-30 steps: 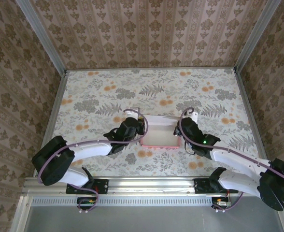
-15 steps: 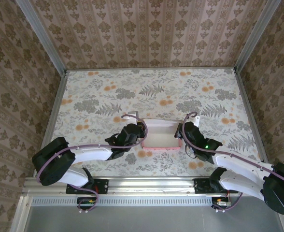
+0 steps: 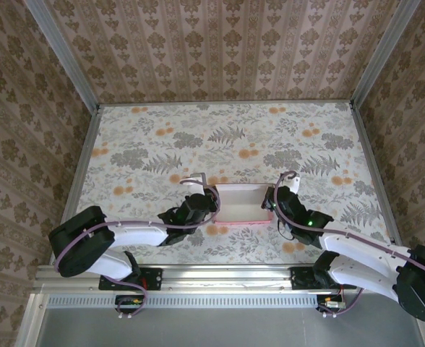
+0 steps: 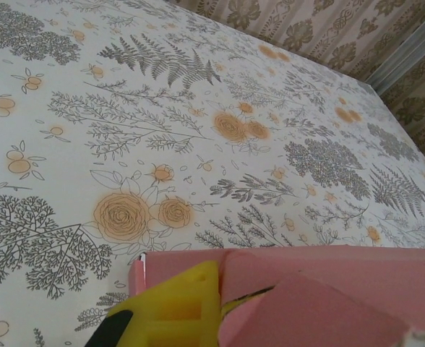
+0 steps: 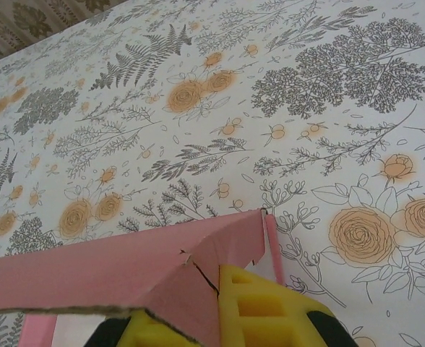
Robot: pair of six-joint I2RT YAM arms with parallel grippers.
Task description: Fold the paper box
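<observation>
- The paper box sits on the floral-print table, near its front edge and about midway across, held between the two arms.
- From above, the box shows an off-white inside and a thin salmon-pink strip along its near side.
- The left gripper is at the box's left end. In the left wrist view a yellow finger pad lies against the pink card, and a pink flap overlaps it on the right.
- The other left finger is hidden by the card; that claw is closed, but I cannot tell whether it truly grips.
- The right gripper is at the box's right end. Its yellow finger pad touches the pink end wall, which has a small tear at the fold.
- The second right finger is partly hidden by the card, so I cannot tell its grip either.
</observation>
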